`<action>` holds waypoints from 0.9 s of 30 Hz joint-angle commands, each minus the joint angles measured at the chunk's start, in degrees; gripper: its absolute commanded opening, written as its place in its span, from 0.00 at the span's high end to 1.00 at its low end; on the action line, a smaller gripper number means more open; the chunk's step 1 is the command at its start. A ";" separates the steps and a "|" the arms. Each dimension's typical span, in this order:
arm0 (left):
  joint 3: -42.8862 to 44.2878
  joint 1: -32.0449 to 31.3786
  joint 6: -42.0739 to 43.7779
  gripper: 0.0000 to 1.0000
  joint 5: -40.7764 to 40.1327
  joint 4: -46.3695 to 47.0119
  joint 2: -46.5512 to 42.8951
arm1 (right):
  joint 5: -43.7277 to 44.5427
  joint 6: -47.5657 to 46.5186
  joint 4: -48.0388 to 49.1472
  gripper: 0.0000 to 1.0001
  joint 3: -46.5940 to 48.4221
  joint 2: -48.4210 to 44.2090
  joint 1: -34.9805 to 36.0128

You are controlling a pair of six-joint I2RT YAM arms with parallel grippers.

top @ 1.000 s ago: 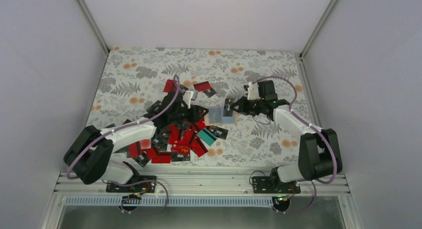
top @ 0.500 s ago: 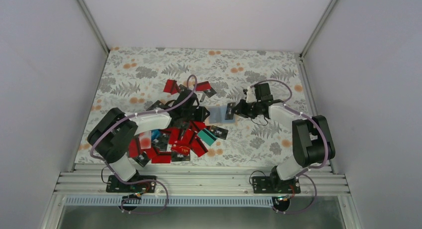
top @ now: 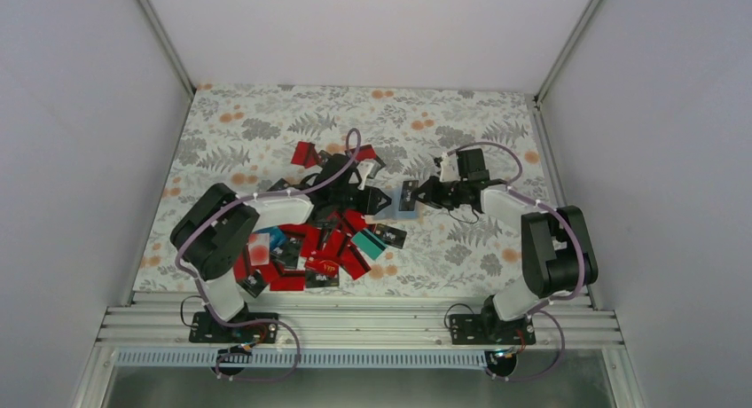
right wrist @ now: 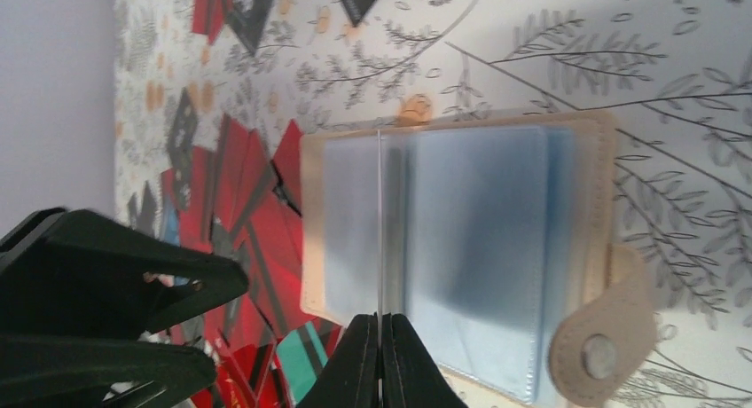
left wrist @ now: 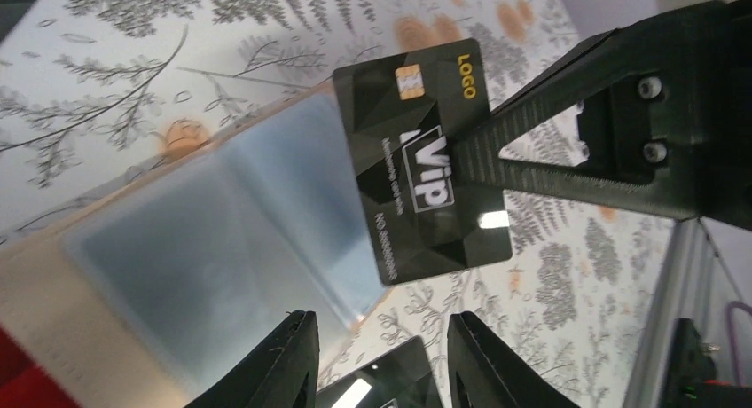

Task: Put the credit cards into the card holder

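The card holder point(right wrist: 461, 248) lies open on the floral cloth, tan rim around pale blue clear sleeves, also seen in the left wrist view point(left wrist: 204, 248) and from above point(top: 401, 211). My right gripper point(right wrist: 381, 355) is shut on a black VIP credit card point(left wrist: 421, 173), held on edge just over the holder's sleeves. From above that card point(top: 409, 195) hangs at the holder's right side. My left gripper point(left wrist: 381, 372) stands open at the holder's near corner, nothing between its fingers; a black card point(left wrist: 390, 386) lies on the cloth below them. The other credit cards point(top: 310, 244) lie heaped, mostly red.
The holder's tan snap tab point(right wrist: 603, 346) sticks out at its lower right in the right wrist view. A teal card point(top: 368, 242) lies at the heap's right edge. More cards point(top: 306, 153) lie toward the back. The left fingers point(right wrist: 115, 284) sit close to the holder's left edge.
The left arm has swung right from over the heap until its gripper is beside the card holder. The right gripper has come down with the black card, staying shut.
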 commanded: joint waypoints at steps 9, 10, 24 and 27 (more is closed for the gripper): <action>-1.07 5.77 -0.36 0.58 20.08 14.82 -0.06 | -19.13 1.89 10.30 0.95 -2.82 -7.40 -0.88; -1.51 6.27 -0.19 0.57 20.89 15.17 -0.48 | -20.45 1.99 10.72 0.95 -2.88 -7.90 -0.89; -4.03 8.37 -0.96 0.66 30.91 19.07 -5.84 | -28.61 2.77 14.34 0.96 -2.67 -11.46 0.32; -5.48 8.77 -2.81 0.66 32.02 21.79 -7.16 | -26.68 1.91 12.96 0.96 -2.59 -11.17 0.42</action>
